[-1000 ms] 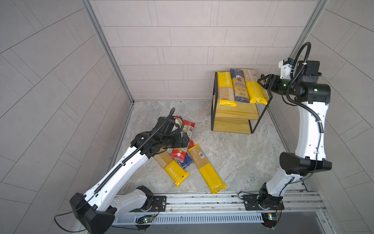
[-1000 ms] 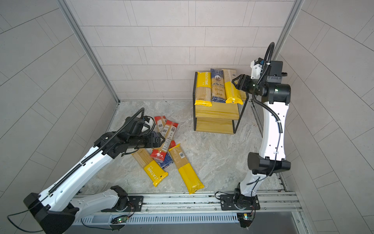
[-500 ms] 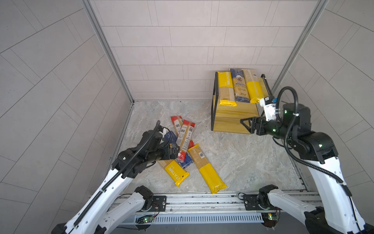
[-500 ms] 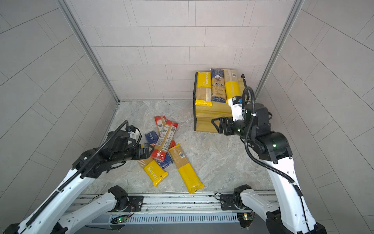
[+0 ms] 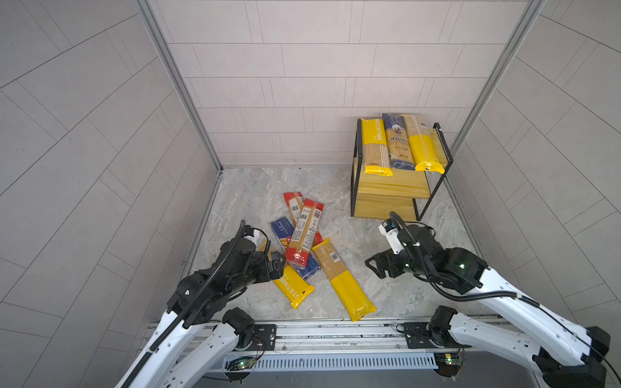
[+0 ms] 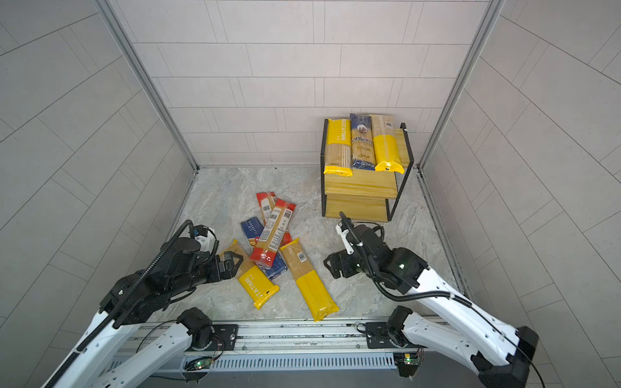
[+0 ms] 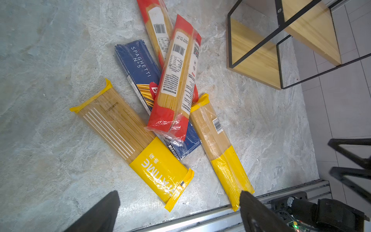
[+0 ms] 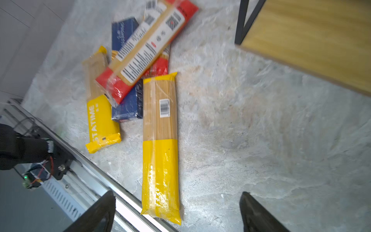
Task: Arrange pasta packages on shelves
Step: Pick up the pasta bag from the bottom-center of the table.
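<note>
Rack (image 5: 389, 189) in the far right corner of the floor (image 5: 248, 188). Three packs side by side on its top board, near ends overhanging the front edge: shelved PASTATIME pack (image 5: 375, 147) on the left, blue pack (image 5: 398, 142) in the middle and touching both neighbours, yellow-ended pack (image 5: 422, 147) on the right.

Five more down on the floor in a loose heap, left of centre. Uppermost, top red pack (image 5: 304, 235), label side up (barcode and small print plain in the left wrist view), lying slantwise across blue box (image 5: 281, 231) and lower red pack (image 5: 292, 203). Floor PASTATIME pack (image 5: 292, 285) on the heap's left, touching the box along one side, yellow end towards the rail (image 5: 336, 331). Long pack (image 5: 342, 278) on the heap's right, clear end up against the red packs, yellow end close to the rail.

Left claw (image 6: 234, 265): jaws spread wide, gripping nothing, poised over the yellow end of the floor PASTATIME pack; contact with it not possible to judge. Whole heap visible beyond the fingertips (image 7: 108, 211) in its wrist view.

Right claw (image 5: 373, 267): jaws likewise wide apart and empty, over the floor between the long pack and the rack, apart from both, pointing towards the heap. Long pack's yellow end framed between the fingertips (image 8: 104, 209) in its wrist view, rack's lowest board at the edge of that picture
</note>
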